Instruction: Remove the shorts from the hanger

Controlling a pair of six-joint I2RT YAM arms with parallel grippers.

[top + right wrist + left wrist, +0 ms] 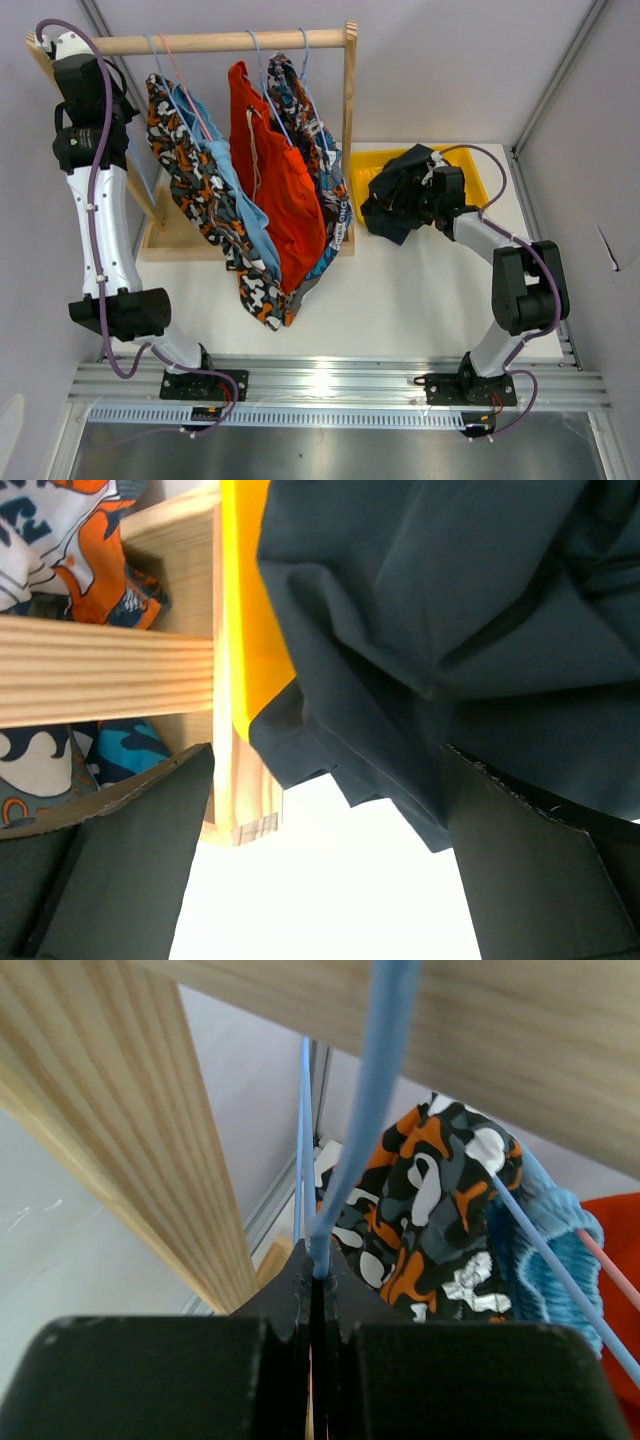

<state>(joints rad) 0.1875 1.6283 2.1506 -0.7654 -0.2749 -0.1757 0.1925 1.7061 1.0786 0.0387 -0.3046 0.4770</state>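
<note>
Shorts on rack, blue hanger gripped, navy pair over bin

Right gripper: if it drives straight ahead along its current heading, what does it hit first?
Most likely the dark navy shorts, which fill the wrist view straight ahead of the right gripper, jaws open. The yellow bin lies behind and left of them. Depth to the cloth is unclear.

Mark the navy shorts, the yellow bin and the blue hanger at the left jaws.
navy shorts (pixel 390 205): top view, middle of the bunched fabric.
yellow bin (pixel 365 170): top view, bare left end.
blue hanger (pixel 372 1070): left wrist view, wire above the jaws.
</note>
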